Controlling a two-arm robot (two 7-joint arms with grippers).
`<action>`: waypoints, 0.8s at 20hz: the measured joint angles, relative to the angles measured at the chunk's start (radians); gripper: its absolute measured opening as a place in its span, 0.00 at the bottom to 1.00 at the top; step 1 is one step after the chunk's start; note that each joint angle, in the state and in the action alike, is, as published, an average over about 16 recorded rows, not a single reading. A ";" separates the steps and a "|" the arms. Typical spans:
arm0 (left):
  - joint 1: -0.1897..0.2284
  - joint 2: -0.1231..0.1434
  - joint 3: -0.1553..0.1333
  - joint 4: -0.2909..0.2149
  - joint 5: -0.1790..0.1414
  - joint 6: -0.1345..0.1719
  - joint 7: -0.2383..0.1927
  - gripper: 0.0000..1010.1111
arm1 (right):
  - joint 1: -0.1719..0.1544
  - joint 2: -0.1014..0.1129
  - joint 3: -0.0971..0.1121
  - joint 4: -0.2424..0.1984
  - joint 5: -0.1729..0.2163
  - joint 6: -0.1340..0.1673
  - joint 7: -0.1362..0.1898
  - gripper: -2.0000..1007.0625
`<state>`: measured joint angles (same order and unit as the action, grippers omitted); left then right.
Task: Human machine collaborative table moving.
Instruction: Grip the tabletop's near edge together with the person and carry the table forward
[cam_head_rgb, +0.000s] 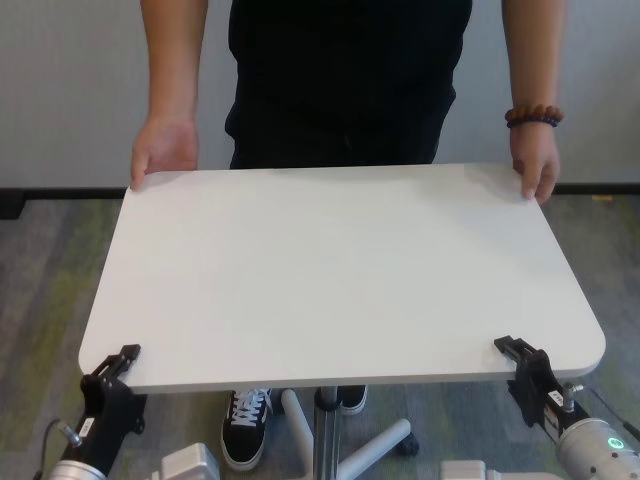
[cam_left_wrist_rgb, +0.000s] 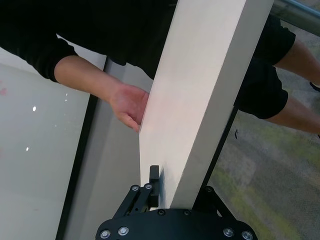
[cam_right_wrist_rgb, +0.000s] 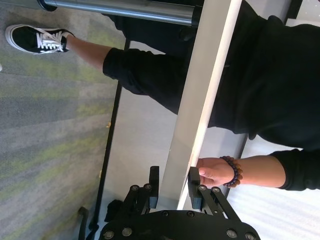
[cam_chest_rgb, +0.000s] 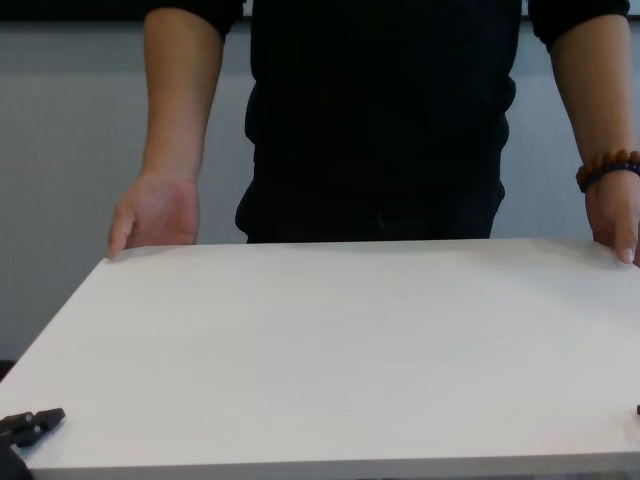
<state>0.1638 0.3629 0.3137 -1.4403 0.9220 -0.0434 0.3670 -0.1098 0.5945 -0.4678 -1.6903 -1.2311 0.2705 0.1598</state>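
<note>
In the head view, the white table (cam_head_rgb: 340, 275) fills the middle, its grey pole (cam_head_rgb: 324, 435) below the near edge. The person (cam_head_rgb: 345, 80) stands at the far side, with one hand (cam_head_rgb: 165, 150) on the far left corner and the other hand (cam_head_rgb: 535, 165), bracelet (cam_head_rgb: 533, 116) above it, on the far right corner. The left gripper (cam_head_rgb: 112, 368) clamps the near left corner and the right gripper (cam_head_rgb: 522, 358) the near right corner.

In the left wrist view, the left gripper (cam_left_wrist_rgb: 170, 192) has its fingers closed on the table's edge (cam_left_wrist_rgb: 200, 100).

In the right wrist view, the right gripper (cam_right_wrist_rgb: 172, 187) pinches the thin edge (cam_right_wrist_rgb: 200, 100) between both fingers.

In the chest view, the tabletop (cam_chest_rgb: 330, 350) spans the frame and the person's hands rest on its far corners.
</note>
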 joint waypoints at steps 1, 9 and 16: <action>0.000 0.000 0.000 0.000 0.000 0.000 0.000 0.27 | 0.000 0.000 0.000 0.000 0.000 0.000 0.000 0.33; 0.000 0.003 0.001 0.000 0.004 0.000 0.002 0.27 | 0.003 0.003 -0.004 0.000 0.000 -0.005 0.008 0.33; 0.001 0.011 0.006 -0.002 0.012 0.002 -0.001 0.27 | 0.010 0.014 -0.018 -0.004 -0.003 -0.017 0.022 0.33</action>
<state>0.1645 0.3738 0.3194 -1.4419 0.9341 -0.0414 0.3661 -0.0994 0.6083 -0.4862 -1.6948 -1.2345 0.2536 0.1821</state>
